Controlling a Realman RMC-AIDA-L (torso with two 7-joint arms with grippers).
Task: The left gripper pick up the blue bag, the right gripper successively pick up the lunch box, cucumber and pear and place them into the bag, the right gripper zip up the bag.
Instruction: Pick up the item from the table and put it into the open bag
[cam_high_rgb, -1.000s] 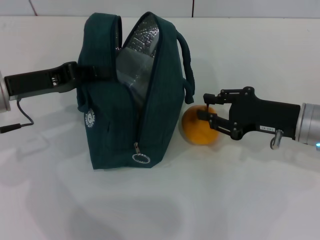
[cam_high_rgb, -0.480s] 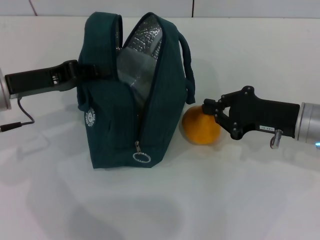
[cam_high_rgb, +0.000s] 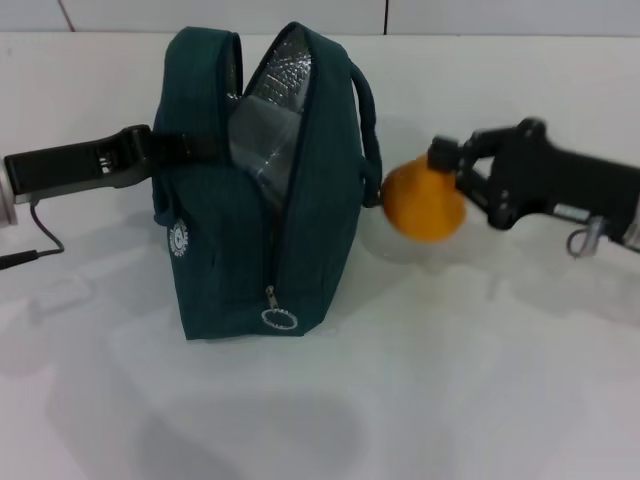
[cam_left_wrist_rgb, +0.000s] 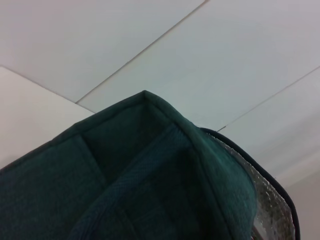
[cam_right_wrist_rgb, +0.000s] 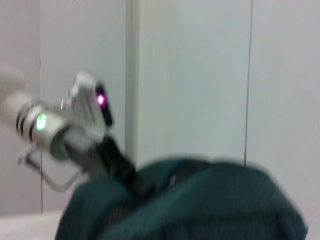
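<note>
The blue bag (cam_high_rgb: 250, 210) stands upright at the left of centre in the head view, its top unzipped and the silver foil lining showing. My left gripper (cam_high_rgb: 165, 148) is shut on the bag's left handle strap and holds it. The left wrist view shows the bag's fabric (cam_left_wrist_rgb: 150, 170). My right gripper (cam_high_rgb: 455, 175) is shut on the pear (cam_high_rgb: 423, 203) and holds it in the air just right of the bag. The bag also shows in the right wrist view (cam_right_wrist_rgb: 200, 205). The lunch box and the cucumber are out of view.
The white table (cam_high_rgb: 420, 380) spreads in front of and to the right of the bag. The zipper ring pull (cam_high_rgb: 276, 319) hangs low on the bag's front. A black cable (cam_high_rgb: 40, 240) lies at the far left. The left arm shows in the right wrist view (cam_right_wrist_rgb: 65, 130).
My right gripper closed on the pear and lifted it off the table, up and slightly right. The bag and left gripper stayed in place.
</note>
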